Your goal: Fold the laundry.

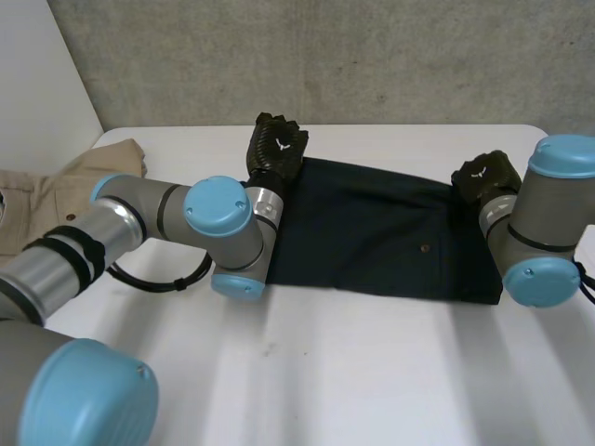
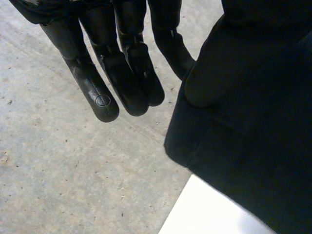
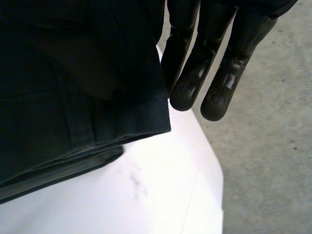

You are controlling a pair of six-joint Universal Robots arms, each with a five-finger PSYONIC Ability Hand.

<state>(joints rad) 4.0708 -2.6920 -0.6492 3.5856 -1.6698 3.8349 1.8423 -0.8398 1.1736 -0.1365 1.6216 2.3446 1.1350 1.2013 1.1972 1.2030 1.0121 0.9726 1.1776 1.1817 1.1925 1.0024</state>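
A dark navy garment (image 1: 372,232) lies spread across the white table (image 1: 372,372), a small button showing on its right half. My left hand (image 1: 276,149) is at its far left corner and my right hand (image 1: 485,177) at its far right corner. In the left wrist view the straight fingers (image 2: 122,73) hang beside the garment (image 2: 253,122), which bulges over the thumb, pinched there. In the right wrist view the fingers (image 3: 209,63) hang beside the hemmed corner of the garment (image 3: 73,73), raised slightly off the table (image 3: 161,185).
A beige garment (image 1: 56,190) lies crumpled at the table's left side, behind my left arm. A grey concrete wall (image 1: 325,56) rises just past the far edge. The front half of the table lies bare and white.
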